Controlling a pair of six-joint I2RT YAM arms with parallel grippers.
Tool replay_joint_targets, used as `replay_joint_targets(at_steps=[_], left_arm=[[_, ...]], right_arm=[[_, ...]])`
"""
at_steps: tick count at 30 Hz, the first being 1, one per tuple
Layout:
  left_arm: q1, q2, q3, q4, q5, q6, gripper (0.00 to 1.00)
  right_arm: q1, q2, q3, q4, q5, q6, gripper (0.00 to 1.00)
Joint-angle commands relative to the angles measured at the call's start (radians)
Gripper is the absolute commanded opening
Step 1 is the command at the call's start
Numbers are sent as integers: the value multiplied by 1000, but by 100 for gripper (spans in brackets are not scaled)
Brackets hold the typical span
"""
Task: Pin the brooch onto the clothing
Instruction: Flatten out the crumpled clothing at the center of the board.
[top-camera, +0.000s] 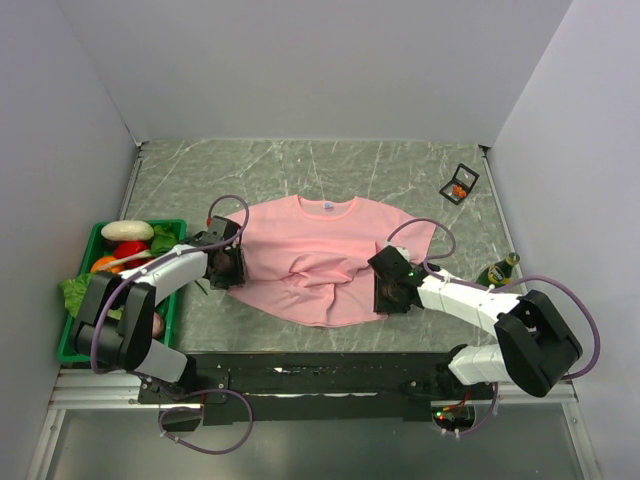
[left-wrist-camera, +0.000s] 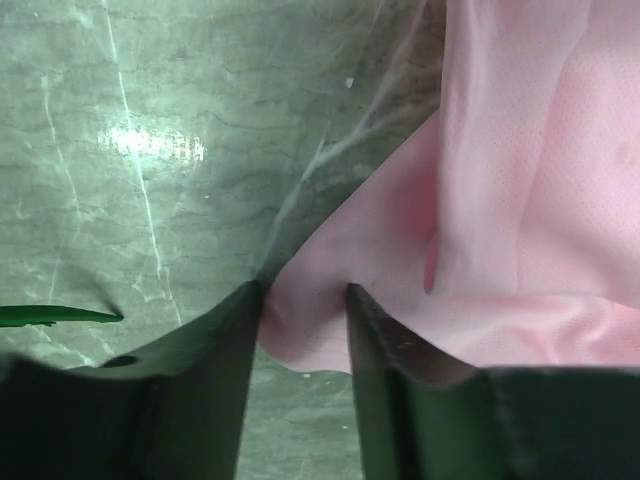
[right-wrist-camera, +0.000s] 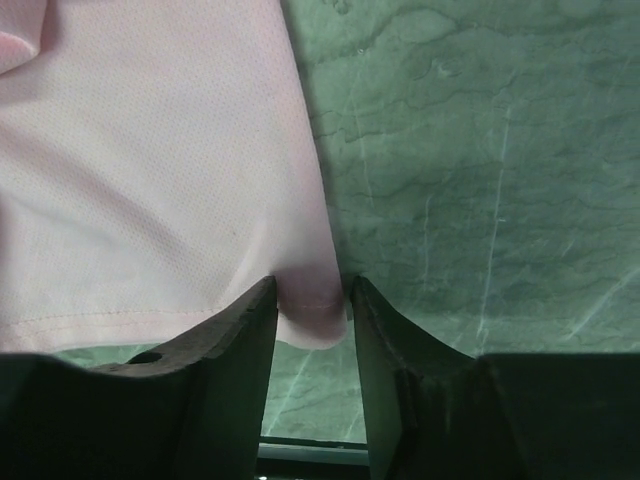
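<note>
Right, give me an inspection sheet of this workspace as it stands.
Surface: table, grey-green marbled, glossy.
Job's things: pink shirt spread mid-table, rumpled near the hem; brooch in an open black box far right, off the shirt.
Clutter: green crate of produce at the left edge; green bottle at the right.
Grippers: left gripper and right gripper each have jaws astride a shirt edge, fabric in the gap; neither clamped yet, both still closing.
Cables: purple cables loop off both arms.
Surroundings: plain white walls on three sides.
</note>
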Motion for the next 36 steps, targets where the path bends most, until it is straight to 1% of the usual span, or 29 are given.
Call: replay_joint_targets(at_steps=[1, 3, 4, 5, 6, 7, 9, 10, 11, 15, 20, 24, 27, 33, 36], left_arm=[[-10, 19, -7, 10, 61, -25, 39], [-11, 7, -11, 13, 65, -25, 35], [-11, 5, -13, 13, 66, -25, 27], [-13, 2, -15, 11, 68, -27, 24], [-18, 1, -18, 10, 68, -28, 20], [-22, 1, -19, 10, 68, -28, 12], [-39, -4, -21, 3, 58, -36, 4], [-45, -8, -21, 2, 45, -39, 1], [-50, -28, -21, 0, 34, -42, 1], [-54, -120, -1, -29, 26, -60, 1], [-54, -293, 41, -72, 94, -77, 1], [-56, -370, 96, -154, 100, -82, 1], [-56, -426, 104, -190, 156, -93, 1], [-56, -538, 94, -274, 201, -125, 1], [-56, -590, 99, -323, 222, -137, 1]], right_arm=[[5, -7, -22, -24, 15, 18, 37], [5, -3, -22, -21, 12, 18, 29], [7, -1, -22, -20, 14, 19, 26], [7, 3, -22, -20, 14, 19, 21], [7, 5, -19, -21, 11, 19, 18], [5, 6, -18, -23, 11, 18, 15], [7, 3, -16, -29, 6, 16, 8], [7, 0, -16, -34, 6, 16, 5], [7, -12, -15, -37, 6, 18, 0], [8, -58, 16, -104, 18, 15, 0], [13, -176, 76, -222, 60, 9, 0], [19, -247, 130, -306, 61, 19, 0], [24, -296, 143, -366, 61, 35, 0], [31, -394, 147, -478, 46, 81, 0], [36, -437, 140, -503, 19, 104, 0]])
